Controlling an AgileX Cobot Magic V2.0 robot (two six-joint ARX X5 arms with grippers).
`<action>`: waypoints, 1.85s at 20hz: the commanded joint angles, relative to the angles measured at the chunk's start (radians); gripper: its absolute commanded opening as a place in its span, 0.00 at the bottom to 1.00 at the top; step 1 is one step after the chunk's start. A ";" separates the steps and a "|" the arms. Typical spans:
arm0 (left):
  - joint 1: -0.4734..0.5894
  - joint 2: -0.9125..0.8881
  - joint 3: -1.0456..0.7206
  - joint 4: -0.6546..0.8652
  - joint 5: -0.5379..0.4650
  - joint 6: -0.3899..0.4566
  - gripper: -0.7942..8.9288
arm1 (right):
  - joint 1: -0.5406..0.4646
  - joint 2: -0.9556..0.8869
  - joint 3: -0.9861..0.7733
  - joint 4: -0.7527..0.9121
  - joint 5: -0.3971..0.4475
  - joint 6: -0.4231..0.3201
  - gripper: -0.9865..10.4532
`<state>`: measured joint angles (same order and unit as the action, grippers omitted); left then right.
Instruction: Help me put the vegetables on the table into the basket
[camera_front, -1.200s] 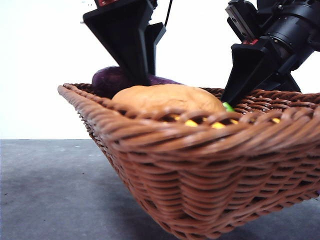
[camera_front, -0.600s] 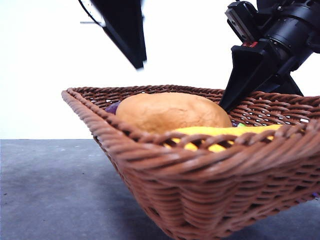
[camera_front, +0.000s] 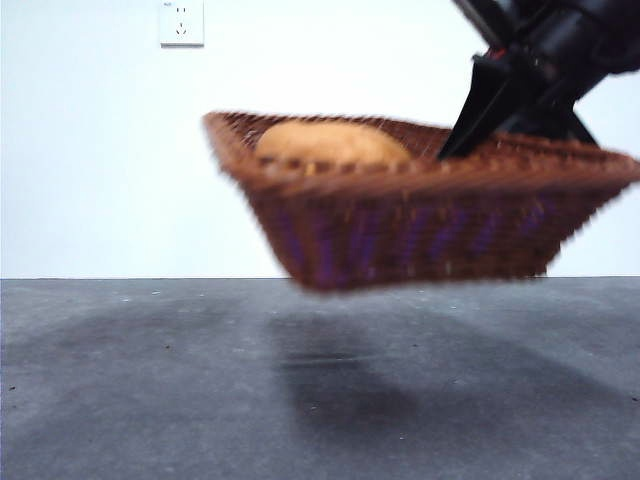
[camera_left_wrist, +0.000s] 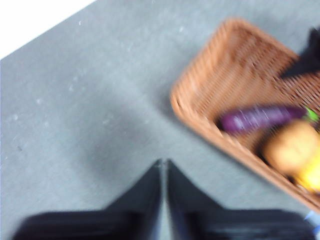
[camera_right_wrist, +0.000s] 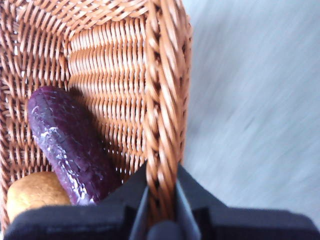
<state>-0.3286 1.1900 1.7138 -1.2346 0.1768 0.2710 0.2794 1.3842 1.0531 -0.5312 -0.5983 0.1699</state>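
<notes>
The brown wicker basket (camera_front: 420, 225) hangs blurred in the air, clear of the table (camera_front: 150, 380). My right gripper (camera_front: 462, 135) is shut on its rim (camera_right_wrist: 162, 100) at the back right. Inside lie the brown potato (camera_front: 330, 145), the purple eggplant (camera_right_wrist: 70, 145) and, at the edge of the left wrist view, the yellow corn (camera_left_wrist: 312, 175). In the right wrist view the potato (camera_right_wrist: 35, 192) lies beside the eggplant. My left gripper (camera_left_wrist: 163, 167) is shut on nothing, high over bare table, apart from the basket (camera_left_wrist: 200, 125).
The basket's shadow falls on the dark grey table beneath it. A white wall with a socket (camera_front: 181, 22) stands behind.
The basket has risen off the table and swung level, held by the right gripper. The left arm has gone up out of the front view.
</notes>
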 joint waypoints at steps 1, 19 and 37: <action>0.008 -0.050 -0.003 -0.002 0.013 -0.007 0.07 | -0.060 -0.006 0.086 -0.031 -0.010 -0.002 0.07; 0.008 -0.286 -0.006 -0.082 0.006 -0.043 0.07 | -0.397 0.380 0.223 -0.128 0.052 -0.211 0.07; 0.008 -0.285 -0.006 -0.082 0.007 -0.058 0.07 | -0.397 0.528 0.229 -0.018 0.142 -0.241 0.32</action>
<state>-0.3233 0.9077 1.7126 -1.3193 0.1856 0.2230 -0.1188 1.8954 1.2827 -0.5461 -0.4591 -0.0597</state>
